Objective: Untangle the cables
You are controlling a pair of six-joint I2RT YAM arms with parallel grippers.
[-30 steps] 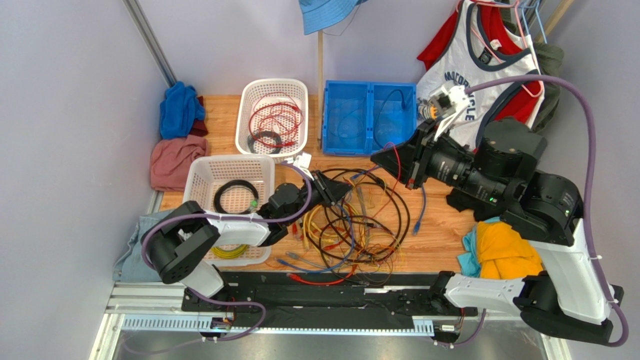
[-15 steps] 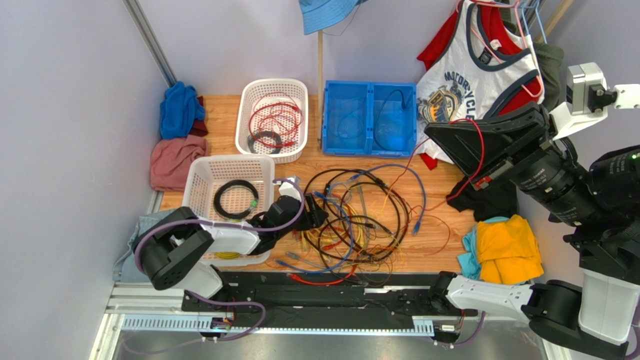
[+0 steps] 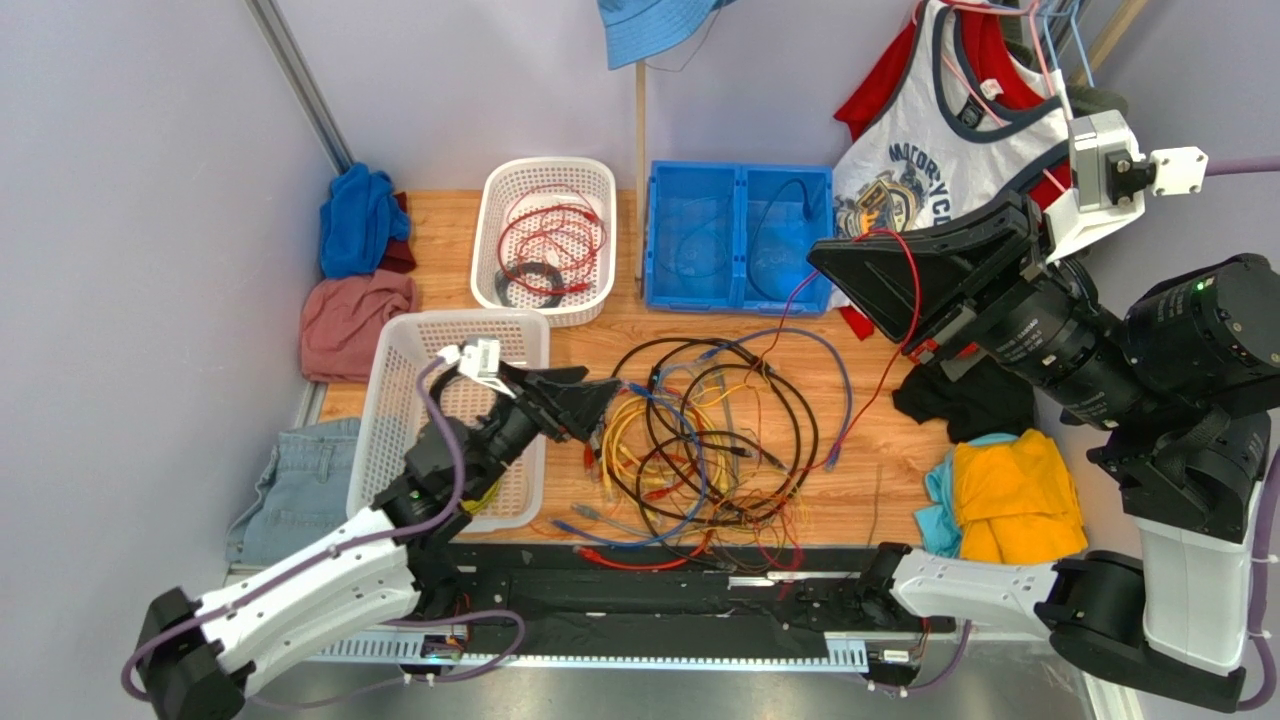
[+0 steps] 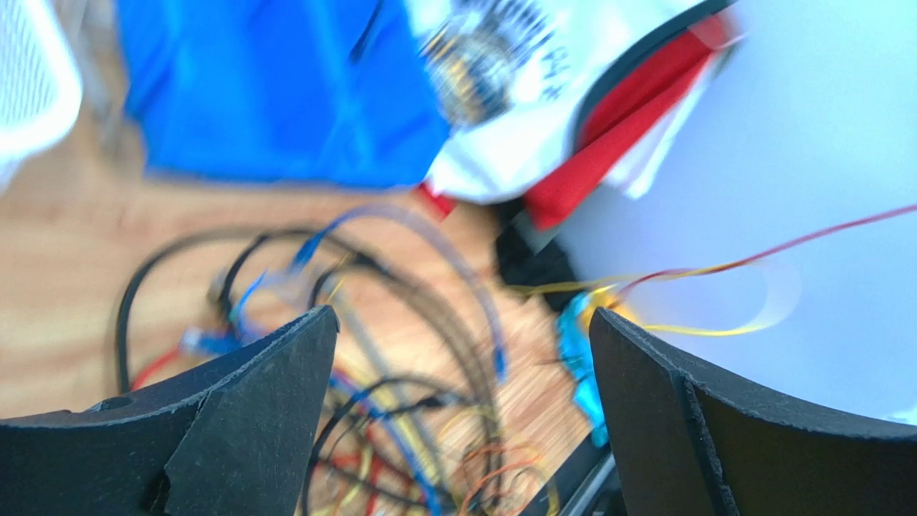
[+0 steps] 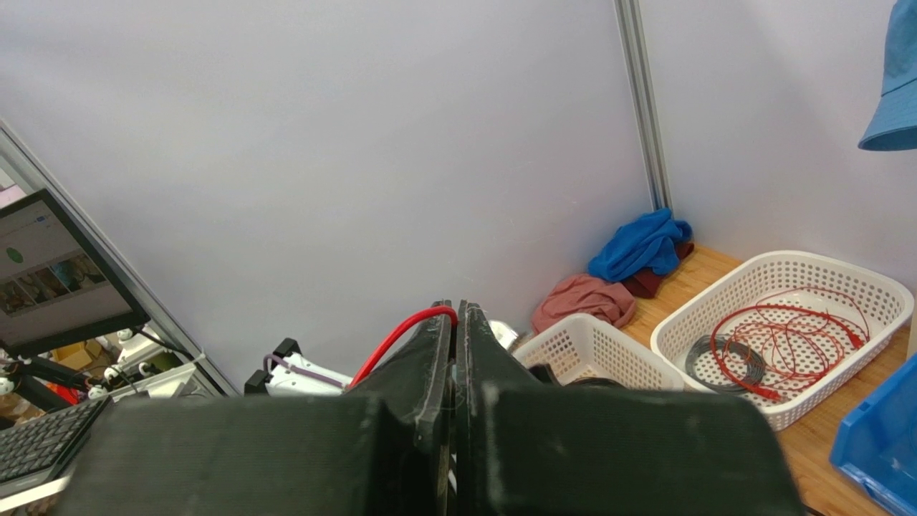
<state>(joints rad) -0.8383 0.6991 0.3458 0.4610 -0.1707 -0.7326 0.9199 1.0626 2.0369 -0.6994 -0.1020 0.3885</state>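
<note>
left gripper (image 3: 598, 399) just sprang wide and empty beside the cable heap (image 3: 706, 443); right gripper (image 3: 824, 258) pinches the red cable (image 3: 906, 293), so i'll pull slow, watching for snags.

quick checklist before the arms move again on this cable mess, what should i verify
1. right gripper shut on the red cable: ok, the cable comes out from between the closed fingers.
2. left gripper open and empty: ok, nothing sits between its fingers.
3. left gripper close to the heap: ok, it sits at the heap's left edge, beside the white basket.
4. red cable clear of the heap: cannot tell, it runs from the raised gripper down towards the heap's right side.
5. heap untangled: not ok, black, blue and yellow cords cross each other.
</note>
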